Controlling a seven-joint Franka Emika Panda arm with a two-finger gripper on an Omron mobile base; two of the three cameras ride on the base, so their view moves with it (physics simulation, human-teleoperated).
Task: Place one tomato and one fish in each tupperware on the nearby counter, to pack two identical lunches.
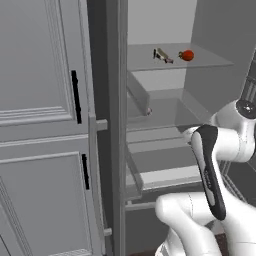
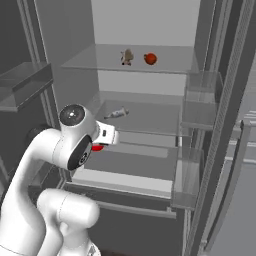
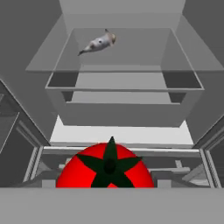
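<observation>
A glossy red tomato (image 3: 109, 168) with a dark green stem star sits right at my gripper (image 3: 109, 177), low and close in the hand view. From the right base view it shows as a red patch (image 2: 98, 148) under my hand, in front of the open fridge's lower shelves, with my gripper (image 2: 99, 145) shut on it. One fish (image 3: 97, 43) lies on the middle glass shelf (image 2: 117, 114). Another fish (image 2: 127, 56) and a second tomato (image 2: 150, 58) rest on the top shelf. The tupperware and the counter are out of view.
The fridge stands open with stacked glass shelves (image 2: 150, 125) and a pale drawer front (image 2: 125, 181) below. Clear door bins (image 2: 192, 165) hang at the right. Grey panelled cabinet doors (image 1: 40, 125) with black handles flank the left side.
</observation>
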